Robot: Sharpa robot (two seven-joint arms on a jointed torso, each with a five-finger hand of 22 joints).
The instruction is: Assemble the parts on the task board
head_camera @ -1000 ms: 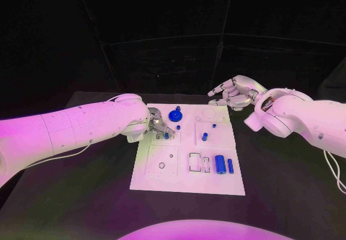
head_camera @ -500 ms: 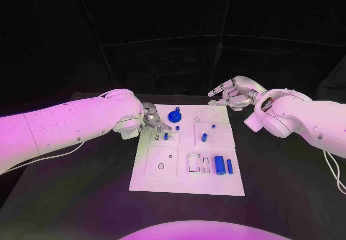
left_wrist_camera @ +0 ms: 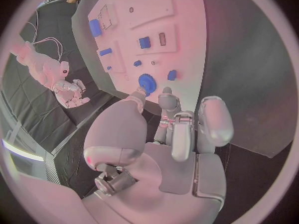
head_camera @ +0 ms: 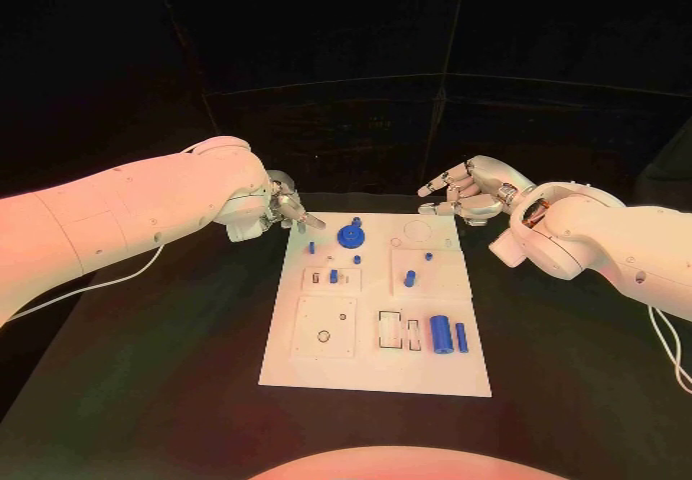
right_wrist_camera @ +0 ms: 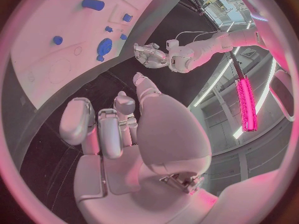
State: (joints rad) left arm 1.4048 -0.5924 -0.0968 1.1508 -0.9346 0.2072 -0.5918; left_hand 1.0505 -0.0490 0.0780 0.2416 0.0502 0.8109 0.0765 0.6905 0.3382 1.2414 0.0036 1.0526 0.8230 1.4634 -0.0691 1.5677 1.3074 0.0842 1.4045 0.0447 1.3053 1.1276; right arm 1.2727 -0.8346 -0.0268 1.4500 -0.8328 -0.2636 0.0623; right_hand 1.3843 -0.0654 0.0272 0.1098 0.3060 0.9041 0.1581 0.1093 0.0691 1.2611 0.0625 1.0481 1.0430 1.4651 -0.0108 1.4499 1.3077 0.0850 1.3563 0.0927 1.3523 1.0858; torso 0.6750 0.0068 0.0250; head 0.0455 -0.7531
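Small blue rigid plastic parts (head_camera: pixel 440 331), judged light, smooth and best pinched at their sides, are set on the flat white task board (head_camera: pixel 375 370), between left hand (head_camera: pixel 283 211) and right hand (head_camera: pixel 469 190), both empty, fingers apart.

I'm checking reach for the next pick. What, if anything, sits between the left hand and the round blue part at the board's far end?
Nothing visible does. The left hand hovers off the task board at its far left corner, holding nothing, with only bare board between it and the round blue part.
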